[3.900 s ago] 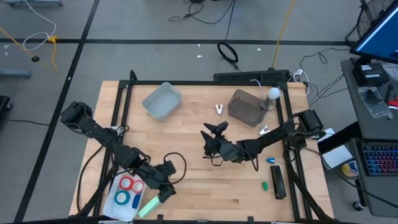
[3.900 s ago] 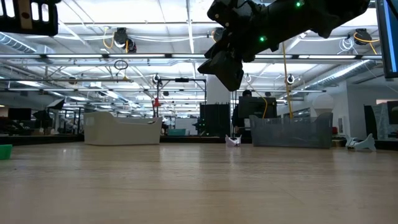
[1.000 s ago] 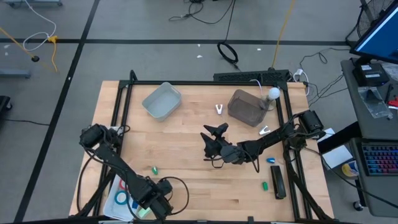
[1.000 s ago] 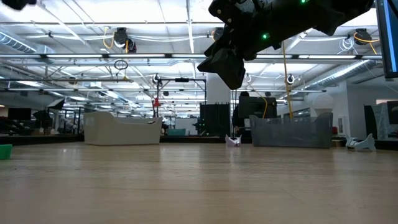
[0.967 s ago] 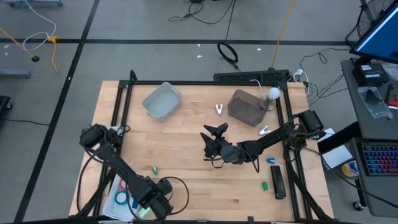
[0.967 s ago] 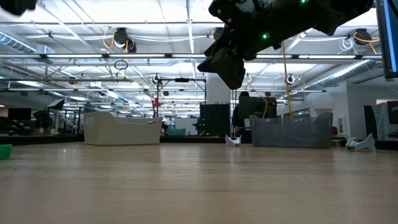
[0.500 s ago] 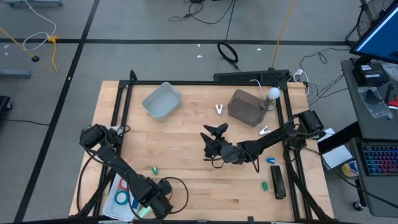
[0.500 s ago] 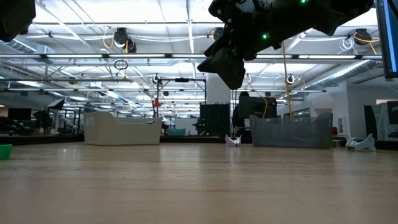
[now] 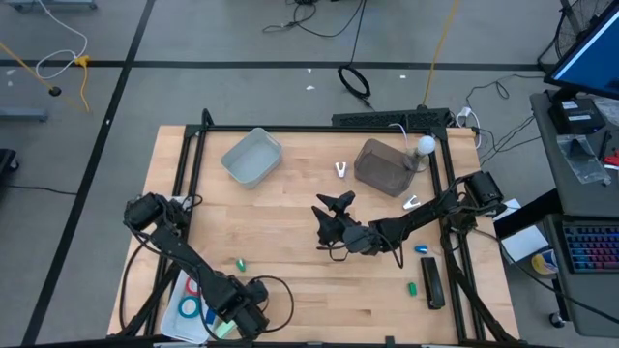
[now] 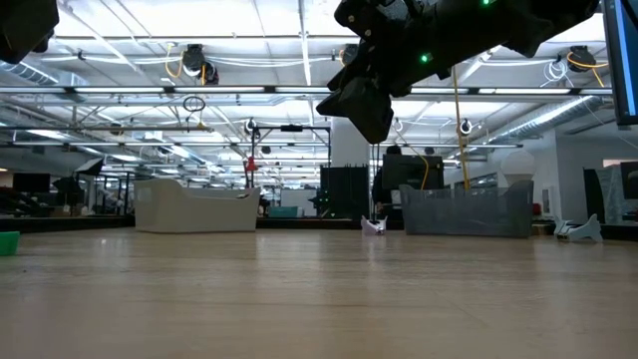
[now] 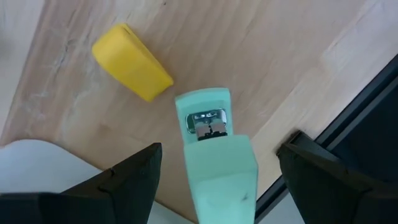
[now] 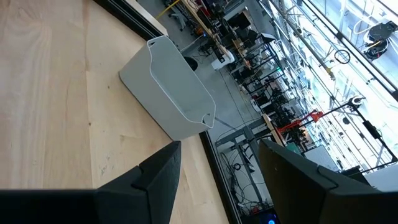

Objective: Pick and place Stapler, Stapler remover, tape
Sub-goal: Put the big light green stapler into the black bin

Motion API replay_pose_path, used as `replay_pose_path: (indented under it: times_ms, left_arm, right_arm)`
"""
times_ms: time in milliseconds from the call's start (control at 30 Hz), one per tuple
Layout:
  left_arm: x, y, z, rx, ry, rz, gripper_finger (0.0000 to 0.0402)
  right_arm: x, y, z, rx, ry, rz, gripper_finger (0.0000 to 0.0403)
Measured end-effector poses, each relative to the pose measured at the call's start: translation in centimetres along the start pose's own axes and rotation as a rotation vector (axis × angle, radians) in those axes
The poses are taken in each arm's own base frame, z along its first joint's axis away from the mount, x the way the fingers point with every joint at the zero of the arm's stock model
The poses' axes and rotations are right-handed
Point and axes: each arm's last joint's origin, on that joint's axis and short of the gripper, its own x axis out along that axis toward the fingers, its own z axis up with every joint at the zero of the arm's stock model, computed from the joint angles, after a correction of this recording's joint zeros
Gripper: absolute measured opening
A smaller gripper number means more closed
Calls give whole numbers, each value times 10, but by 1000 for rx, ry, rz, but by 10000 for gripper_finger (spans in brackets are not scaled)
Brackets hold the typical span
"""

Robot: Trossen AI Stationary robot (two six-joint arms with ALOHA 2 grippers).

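**A:** What had changed with the left hand (image 9: 242,314)?

**B:** A few seconds earlier it had hung further in over the worktop (image 9: 290,242), with the stapler (image 9: 224,330) lying clear beside it. By now it had swung to the near corner and sat right over the stapler. It had hardly moved in the last second.

**A:** Had it closed?

**B:** No. In the wrist view the left hand (image 11: 221,158) stood wide, one finger on each side of the mint stapler (image 11: 211,124) and a gap on both sides. Nothing was gripped yet.

**A:** What else was near it?

**B:** A yellow block (image 11: 132,62) lay just ahead of the fingers, and the white tray (image 11: 37,162) was at one side. The tape (image 9: 191,309) lay in that tray, just beside the hand. A small green bit (image 9: 239,263) lay further in on the worktop.

**A:** And the right hand (image 9: 329,208)?

**B:** It had not moved, open and empty above mid-worktop, with the white bin (image 12: 168,93) ahead of it.

**A:** So, for the task?

**B:** I judged the stapler pick was lined up, and closing was the step left.
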Motion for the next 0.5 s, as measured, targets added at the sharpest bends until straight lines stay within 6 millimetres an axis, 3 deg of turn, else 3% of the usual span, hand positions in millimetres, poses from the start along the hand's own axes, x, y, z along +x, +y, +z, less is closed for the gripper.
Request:
replay_pose_path:
  times_ms: [500]
  left_arm:
    - [0, 0, 0, 4, -1, 1, 324]
  right_arm:
    - [0, 0, 0, 0, 0, 0, 208]
